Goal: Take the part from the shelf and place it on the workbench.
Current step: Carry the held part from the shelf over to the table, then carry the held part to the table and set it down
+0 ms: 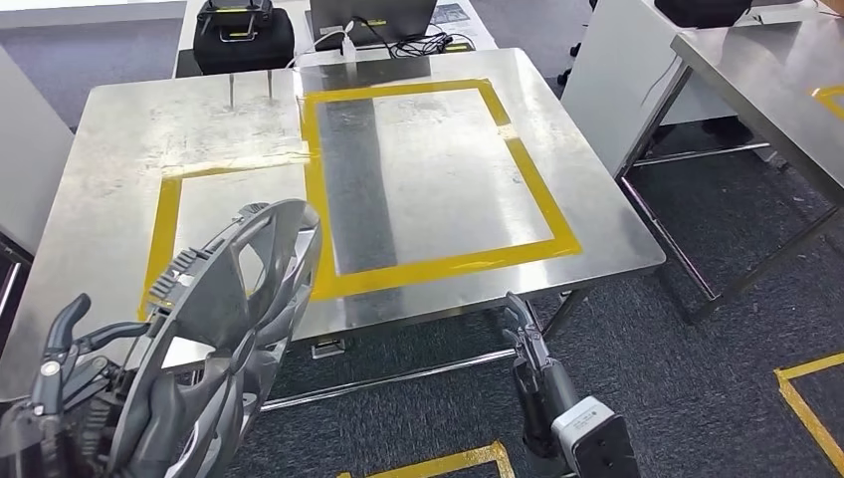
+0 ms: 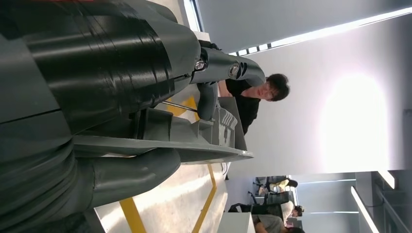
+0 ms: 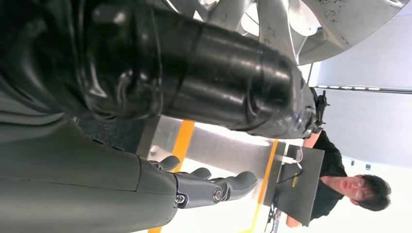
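Two hands: both in the head view, low in front of the workbench [image 1: 597, 189]
Left hand [image 1: 70, 373]: grips the part [image 1: 234, 339] at its lower rim, dark fingers curled round the edge; in the left wrist view the thumb [image 2: 131, 177] lies under the rim and a finger [image 2: 228, 70] hooks over it
Part: a grey wheel cover, held on edge and tilted, its spoked face turned toward the camera; its upper rim overlaps the near left corner of the workbench in the head view; whether it touches the top I cannot tell
Part in right wrist view: pale spokes and rim [image 3: 335, 19] beyond a dark arm
Right hand [image 1: 526, 334]: holds nothing, fingers loosely apart and slightly bent, just off the near edge of the workbench, over the carpet [image 1: 697, 368]; the same fingers [image 3: 223, 187] appear spread in the right wrist view
Workbench: bare steel top, marked with a large yellow tape frame [image 1: 537, 189] and a smaller one [image 1: 164, 219] at the near left
Far edge: a black case [image 1: 242, 38] and a laptop [image 1: 373, 18] with cables
Right side: another steel table [image 1: 756, 80], well apart
Person [image 3: 350, 182]: in a black top, beyond the far edge, behind the laptop
Floor: dark carpet with yellow tape lines [image 1: 806, 398]
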